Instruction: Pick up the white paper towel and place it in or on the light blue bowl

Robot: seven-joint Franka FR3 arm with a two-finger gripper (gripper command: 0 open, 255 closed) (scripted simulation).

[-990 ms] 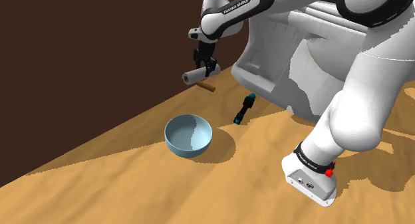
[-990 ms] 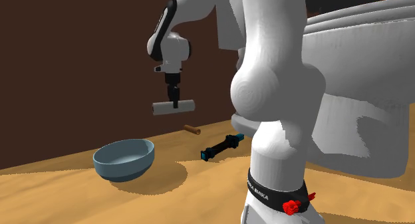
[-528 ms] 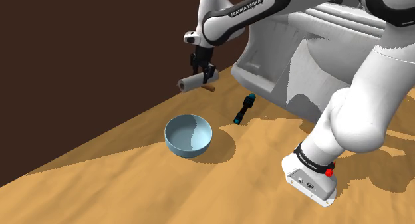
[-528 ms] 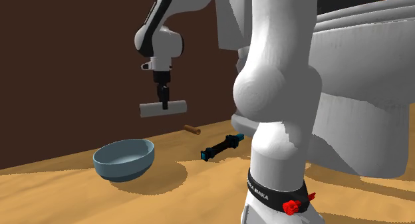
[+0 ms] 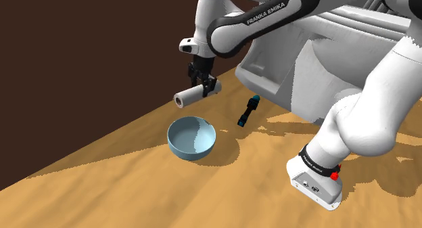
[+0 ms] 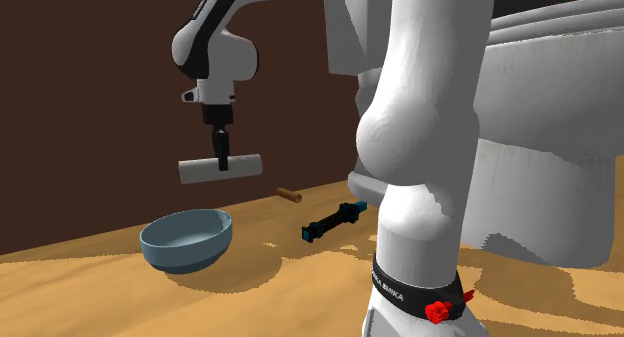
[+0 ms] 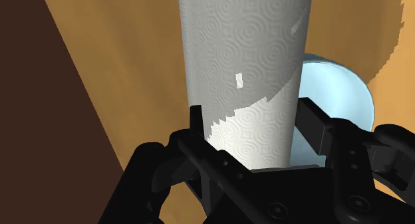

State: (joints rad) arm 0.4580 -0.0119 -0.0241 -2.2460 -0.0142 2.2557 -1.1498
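Carrying step in hand: the gripper (image 5: 203, 86) clamps the paper towel roll (image 5: 187, 98) at mid-length from both sides, and the roll hangs roughly level in the air. At 6 o'clock of it in the shoulder view, the light blue bowl (image 5: 181, 149) sits on the tan surface (image 5: 135, 193). Next, by my reading: centre over the bowl, lower, release. Roll white, embossed with rings, nearly as long as the bowl is wide.
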